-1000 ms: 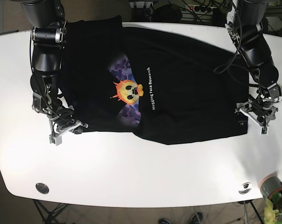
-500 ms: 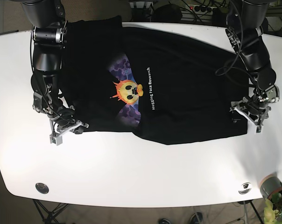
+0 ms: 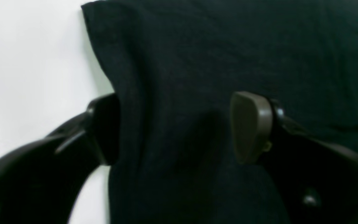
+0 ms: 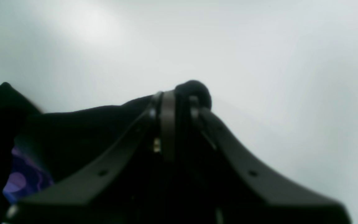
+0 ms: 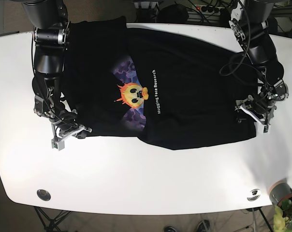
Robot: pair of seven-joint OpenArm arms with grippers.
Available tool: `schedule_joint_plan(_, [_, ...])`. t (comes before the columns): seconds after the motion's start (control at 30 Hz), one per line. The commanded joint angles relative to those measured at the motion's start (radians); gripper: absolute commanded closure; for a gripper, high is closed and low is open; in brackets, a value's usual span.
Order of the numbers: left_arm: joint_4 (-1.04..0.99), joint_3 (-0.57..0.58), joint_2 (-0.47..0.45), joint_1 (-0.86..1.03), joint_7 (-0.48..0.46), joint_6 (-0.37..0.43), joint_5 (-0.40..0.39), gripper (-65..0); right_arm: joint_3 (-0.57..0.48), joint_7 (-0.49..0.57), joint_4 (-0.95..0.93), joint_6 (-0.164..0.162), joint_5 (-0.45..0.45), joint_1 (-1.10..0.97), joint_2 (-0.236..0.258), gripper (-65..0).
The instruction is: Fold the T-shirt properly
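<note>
The right gripper pinches the shirt hem, seemingly for folding; the left gripper straddles its edge, jaws spread.

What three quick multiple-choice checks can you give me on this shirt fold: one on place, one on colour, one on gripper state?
1. Where is the left gripper?
A. over the print
B. at the shirt's edge on the base view's right
C. off the table

2. What colour is the T-shirt?
A. black
B. white
C. red

3. How is the right gripper?
A. wide open
B. shut on cloth
C. out of view

Answers:
1 B: the left wrist view shows its fingers straddling the shirt's edge by the white table.
2 A: black cloth with a yellow and purple print.
3 B: its jaws meet with black cloth pinched between.
</note>
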Motion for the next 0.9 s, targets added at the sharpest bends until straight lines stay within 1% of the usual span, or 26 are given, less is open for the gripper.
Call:
schedule_joint_plan(0.0, [-0.003,0.004,-0.004,0.007,0.075,-0.007,0.01,-41.4,0.002,0.021,0.019,0.011,0.015,0.03,0.012,-2.9])
schedule_joint_plan(0.13, [-0.009,0.004,-0.005,0.004,0.075,-0.007,0.009,-37.4,0.001,0.021,0.019,0.013,0.017,0.03,0.01,-2.9])
schedule_joint_plan(0.17, [-0.009,0.004,-0.005,0.003,0.073,-0.007,0.009,-35.1,0.001,0.021,0.019,0.013,0.017,0.03,0.01,-2.9])
schedule_joint_plan(0.2, [-0.009,0.004,-0.005,0.001,0.073,-0.007,0.012,-30.7,0.001,0.021,0.019,0.013,0.017,0.03,0.01,-2.9])
schedule_joint_plan(0.27, [-0.009,0.005,-0.002,0.0,0.072,-0.003,0.012,-19.2,0.001,0.021,0.019,0.013,0.017,0.03,0.01,-2.9])
schedule_joint_plan(0.33, [-0.009,0.005,0.001,-0.005,0.062,0.001,0.013,-5.3,0.001,0.021,0.019,0.013,0.017,0.03,0.01,-2.9])
schedule_joint_plan(0.37, [-0.009,0.005,0.001,-0.014,0.052,0.001,0.015,0.0,0.001,0.021,0.019,0.013,0.017,0.03,0.01,-2.9])
schedule_joint_plan(0.5, [-0.005,-0.001,0.001,-0.034,0.029,0.031,0.012,0.0,0.001,0.021,0.022,0.013,0.018,0.03,0.01,-2.9])
schedule_joint_plan(0.63, [0.031,-0.001,0.001,-0.036,0.016,0.039,0.007,0.0,0.001,0.017,0.1,0.011,0.018,0.015,0.012,-2.9])
schedule_joint_plan(0.77, [0.152,0.019,0.016,-0.036,0.039,0.036,0.007,0.0,0.001,0.017,0.174,0.005,0.011,0.0,0.02,-2.9])
schedule_joint_plan(0.83, [0.219,0.044,0.025,-0.037,0.079,0.036,0.009,0.0,-0.001,0.017,0.191,0.005,0.011,0.001,0.026,-2.9])
schedule_joint_plan(0.87, [0.249,0.051,0.027,-0.046,0.096,0.036,0.009,0.0,-0.001,0.017,0.194,0.005,0.011,0.004,0.038,-2.9])
